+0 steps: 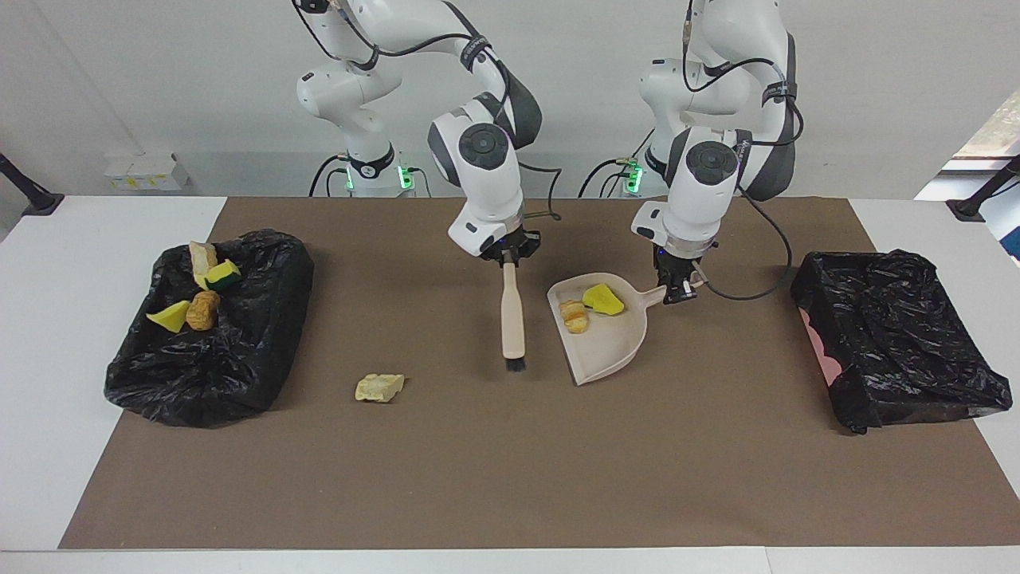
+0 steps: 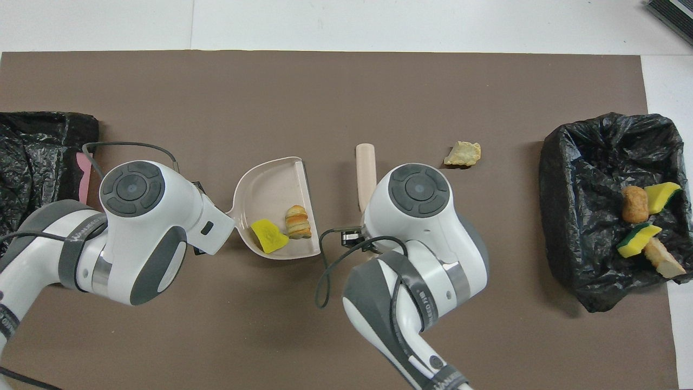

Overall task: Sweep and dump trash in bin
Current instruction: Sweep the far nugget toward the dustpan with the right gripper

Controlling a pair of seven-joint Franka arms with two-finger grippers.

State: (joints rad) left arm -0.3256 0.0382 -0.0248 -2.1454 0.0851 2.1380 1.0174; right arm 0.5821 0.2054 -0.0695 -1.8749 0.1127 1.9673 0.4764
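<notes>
Toward the right arm's end of the counter, four scraps lie in the black-lined bin (image 1: 263,319); one beige chunk (image 1: 379,387) remains beside it. Nearest, the right gripper (image 1: 510,257) has jaws clamped on the brush (image 1: 512,319). Left gripper (image 1: 677,293) jaws grip the dustpan (image 1: 606,343), holding two scraps.

Both arms reach low over the table, left gripper (image 1: 676,296) and right gripper (image 1: 510,257) clamped shut, pointing downward.
</notes>
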